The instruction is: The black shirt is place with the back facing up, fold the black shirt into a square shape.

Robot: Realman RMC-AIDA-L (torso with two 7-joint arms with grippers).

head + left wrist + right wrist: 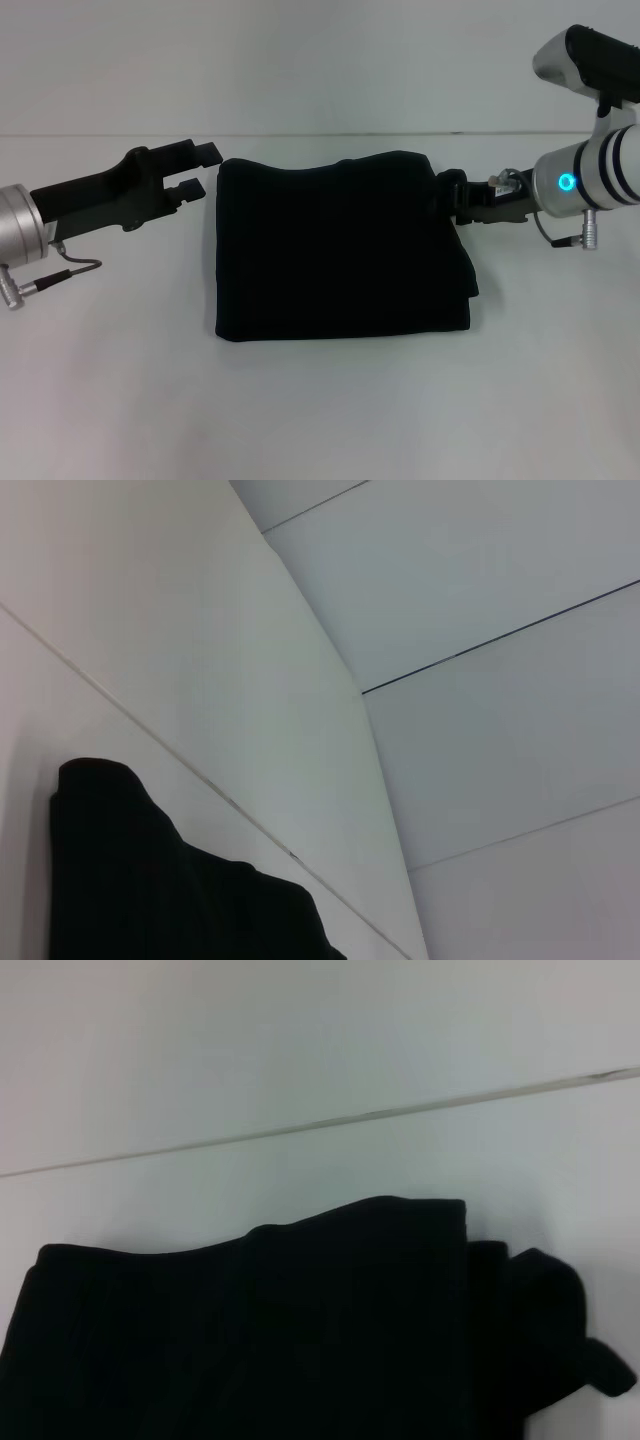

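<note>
White table (330,410) w/ folded black shirt (340,250); left hand (200,168) wide beside it, right hand (452,200) at its edge, grip unclear.

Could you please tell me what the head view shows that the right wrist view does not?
Only the head view shows both arms: the left gripper, open, just off the far left corner of the black shirt, and the right gripper at its far right edge. It also shows the whole folded, roughly square outline. Only the right wrist view shows up close a small flap of cloth sticking out at one corner. Both show the shirt lying on the white table.
</note>
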